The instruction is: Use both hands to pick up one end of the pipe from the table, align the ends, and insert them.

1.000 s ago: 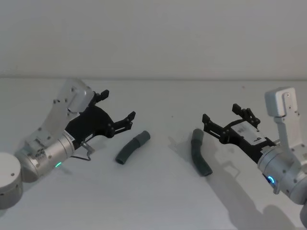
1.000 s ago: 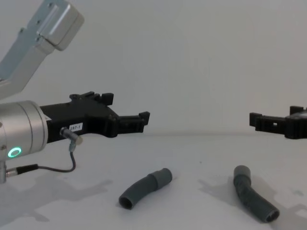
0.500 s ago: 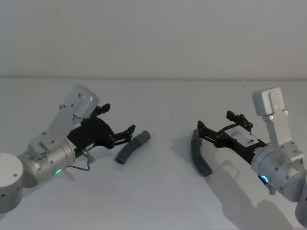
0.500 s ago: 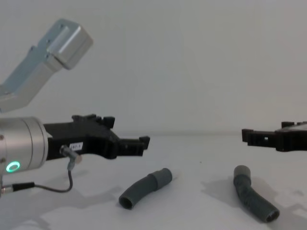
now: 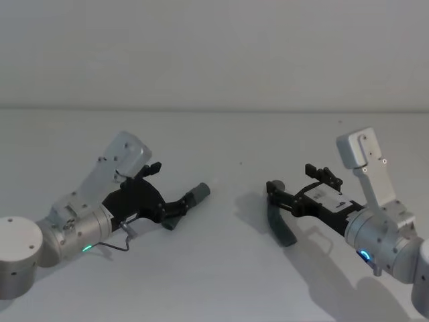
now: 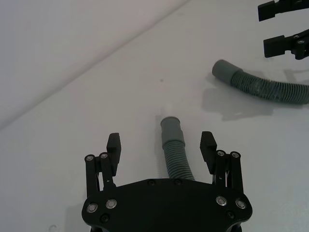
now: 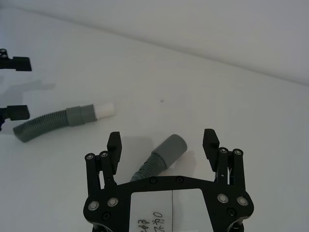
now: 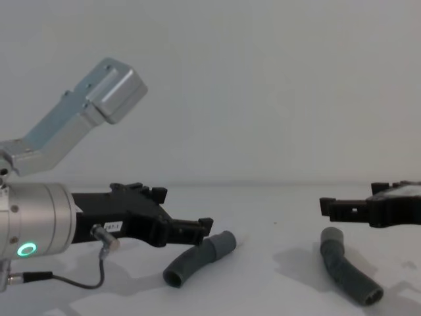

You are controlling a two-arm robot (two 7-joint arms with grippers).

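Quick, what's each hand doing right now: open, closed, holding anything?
Left hand: open, fingers either side of the left hose piece, not gripping it.
Right hand: open, just above the right hose piece, holding nothing.

Matte white table (image 5: 234, 282): bare lane between left dark grey ribbed hose piece (image 5: 196, 194) and right hose piece (image 5: 281, 229); black left gripper (image 6: 161, 142), right gripper (image 7: 162, 139) straddle them.

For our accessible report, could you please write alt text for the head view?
Two open black grippers reach over a white table, each at one curved grey ribbed hose piece. The left gripper straddles the left piece near its smooth cuff; the right gripper hangs above the right piece's far end.
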